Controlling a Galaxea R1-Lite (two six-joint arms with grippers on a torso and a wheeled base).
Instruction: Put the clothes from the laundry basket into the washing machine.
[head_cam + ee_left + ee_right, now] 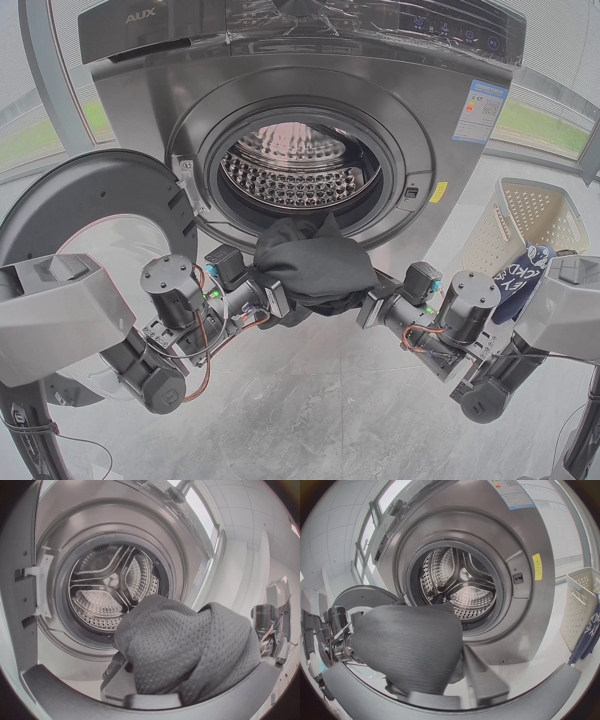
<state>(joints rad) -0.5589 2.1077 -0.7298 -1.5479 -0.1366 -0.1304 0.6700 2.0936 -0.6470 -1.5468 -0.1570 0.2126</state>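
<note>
Garment: black garment (315, 265) is held up off the floor, bunched betw. both grippers, right in front of the washer opening. Its upper fold is seen against the lower rim of the opening; touching or not can't be told. It is not inside the drum.
L gripper: left gripper (294, 297) is buried in the garment's left side. Jaws are closed onto a thick wad of fabric. One dark finger (114, 667) is partly seen in the left wrist view; the other is covered by cloth.
R gripper: right gripper (353, 297) is buried in the garment's right side, facing the left one. Jaws are opening, cloth still between them. One finger (484, 680) is left bare w/ fabric near its inner face; the other is hidden under the bulge.
Washer: washing machine (350, 87) is faced front-on. Its perforated steel drum (294, 169) is seen through the opening, no clothes visible in it.
Door: round door (94, 200) is swung fully open to the robot's left, hinged beside the opening.
Basket: laundry basket (531, 206), cream and perforated, is stood on the robot's right, near the washer's corner.
Other clothes: blue garment (522, 275) w/ white print is draped over the basket's near rim.
Floor: grey marbled tile floor (325, 400) is seen under both arms.
</note>
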